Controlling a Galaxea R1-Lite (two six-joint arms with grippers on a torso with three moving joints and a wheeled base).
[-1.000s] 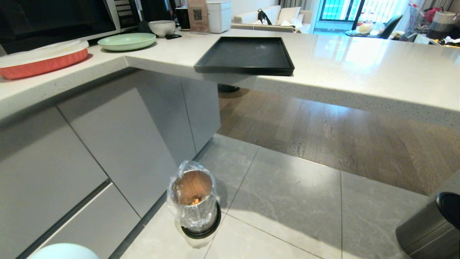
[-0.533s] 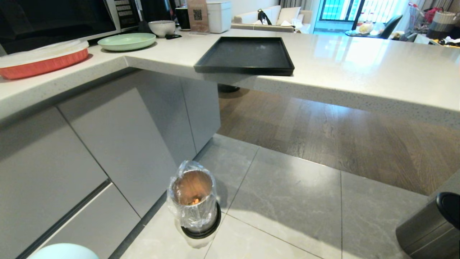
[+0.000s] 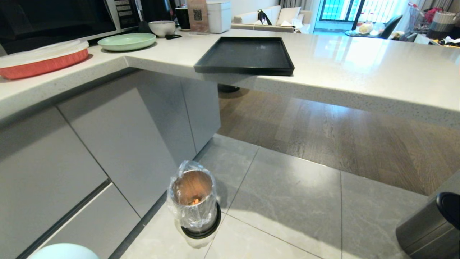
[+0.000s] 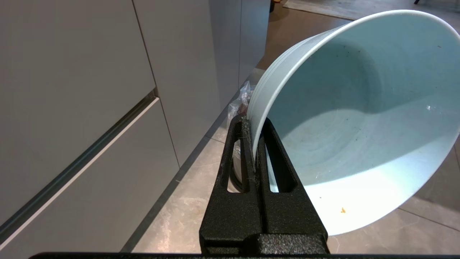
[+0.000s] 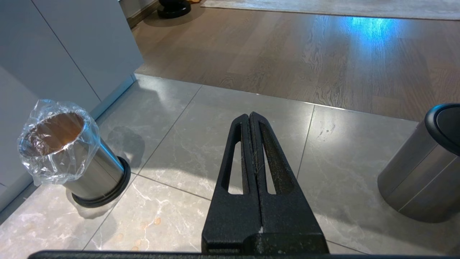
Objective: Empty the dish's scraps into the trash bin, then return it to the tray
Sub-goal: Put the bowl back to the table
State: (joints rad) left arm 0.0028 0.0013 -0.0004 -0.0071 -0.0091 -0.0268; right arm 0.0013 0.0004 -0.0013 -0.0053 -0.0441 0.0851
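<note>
My left gripper (image 4: pixel 253 124) is shut on the rim of the dish (image 4: pixel 359 118), a pale blue-white bowl held tilted low over the floor. Inside it only a tiny yellow crumb (image 4: pixel 343 210) shows. The dish's edge (image 3: pixel 63 251) peeks in at the head view's bottom left. The trash bin (image 3: pixel 192 216) stands on the tiled floor by the cabinets, bag over its rim, with orange scraps (image 3: pixel 194 201) inside. It also shows in the right wrist view as the bagged trash bin (image 5: pixel 61 151). The black tray (image 3: pixel 248 54) lies empty on the counter, overhanging its front edge. My right gripper (image 5: pixel 249 117) hangs shut and empty above the tiles.
A brushed-steel cylinder with a black top (image 3: pixel 427 230) stands on the floor at the right. On the counter sit a mint-green plate (image 3: pixel 126 41), a red baking dish (image 3: pixel 43 57) and a white bowl (image 3: pixel 161 28). Grey cabinet fronts (image 3: pixel 107 144) stand close at the left.
</note>
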